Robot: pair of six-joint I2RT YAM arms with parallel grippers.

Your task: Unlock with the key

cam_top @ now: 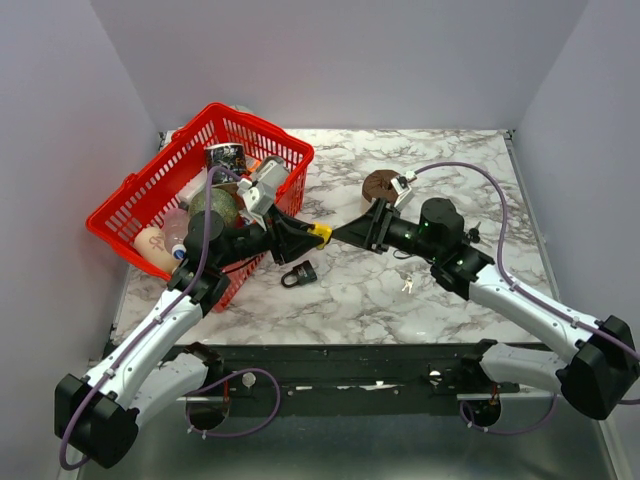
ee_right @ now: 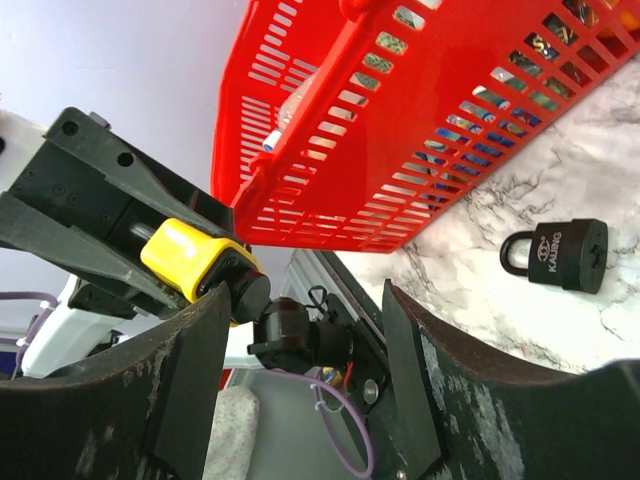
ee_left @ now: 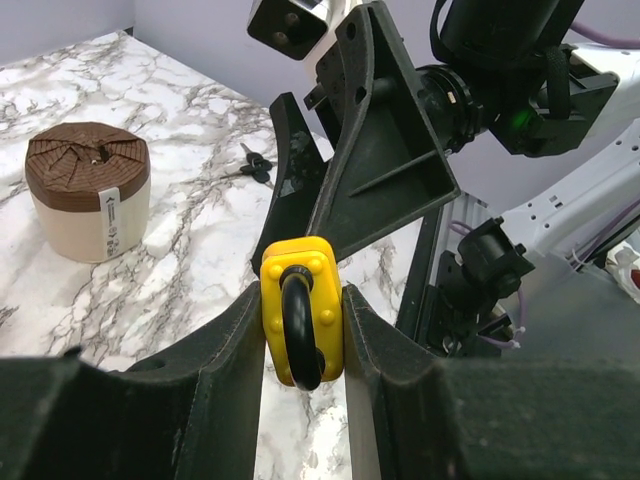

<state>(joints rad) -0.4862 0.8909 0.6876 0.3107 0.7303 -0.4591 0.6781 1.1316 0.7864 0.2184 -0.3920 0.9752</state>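
Nearest the arm bases, a pair of tiny silvery metal keys lay flat on the white, grey-veined marble-pattern table [cam_top: 460,170], just beside the right forearm on its near side. Their long axis ran roughly near-to-far in the overhead view, but they were too small to tell which way the blades pointed. They sat well apart from both sets of jaws and were touched by neither. To their left, a black metal padlock with a curved shackle [cam_top: 298,274] lay flat on the table. Beyond these, the left gripper [ee_left: 300,300] clamped its matte black fingers on the sides of a yellow-bodied padlock with rounded corners and a black shackle [cam_top: 321,234], held above the table. The right gripper [cam_top: 342,232] faced it tip to tip, jaws spread wide with nothing between them and the yellow padlock just past its fingertips. Farther back stood a short round cream container with a brown pleated lid [cam_top: 380,185]. At far left was a red plastic lattice basket [cam_top: 150,167] holding assorted items.
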